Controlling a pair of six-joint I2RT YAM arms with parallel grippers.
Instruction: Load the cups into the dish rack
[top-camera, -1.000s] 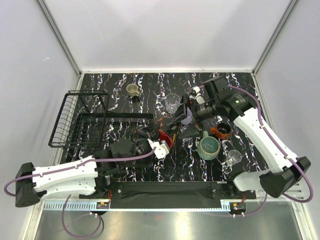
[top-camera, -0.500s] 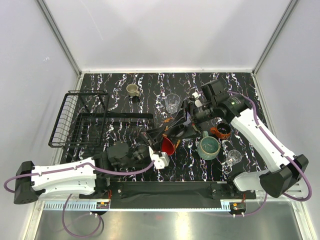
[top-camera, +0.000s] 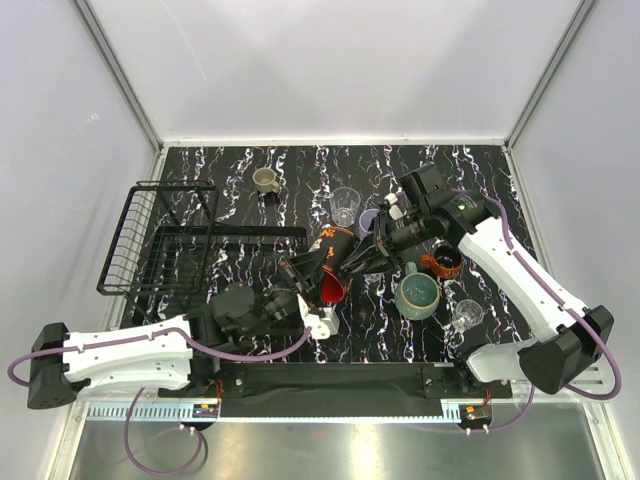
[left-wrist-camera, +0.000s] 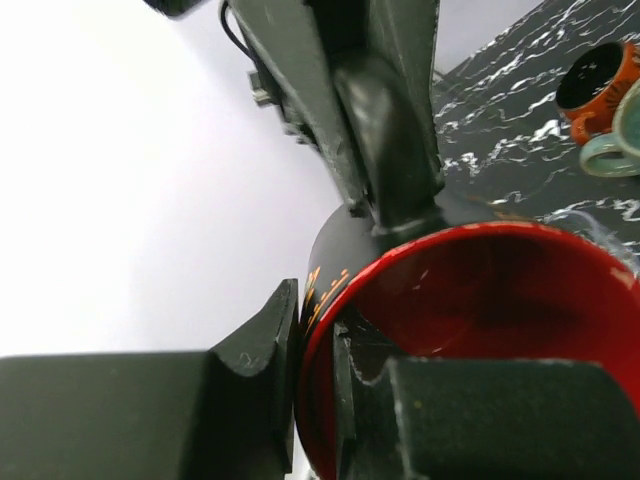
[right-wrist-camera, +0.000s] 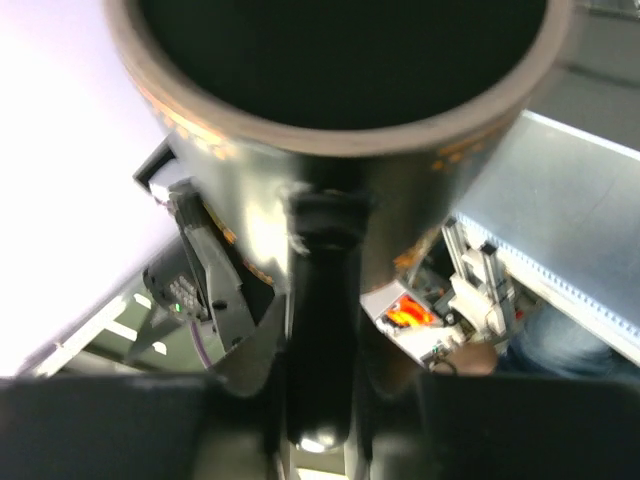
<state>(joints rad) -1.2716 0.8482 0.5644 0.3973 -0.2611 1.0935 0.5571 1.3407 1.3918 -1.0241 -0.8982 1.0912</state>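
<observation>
At left we see the rack (top-camera: 160, 240) on the bench (top-camera: 480, 170), well apart from the red cup (top-camera: 333, 283). The left end effector (top-camera: 305, 275) pinches the cup's rim mid-bench. The right end effector (top-camera: 355, 258) touches its dark outer wall and grips the cup.

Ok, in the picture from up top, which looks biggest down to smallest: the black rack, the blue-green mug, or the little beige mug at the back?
1. dish rack, by far the biggest.
2. teal mug.
3. beige mug. It sits farther back, so it may look a bit smaller than it really is.
</observation>
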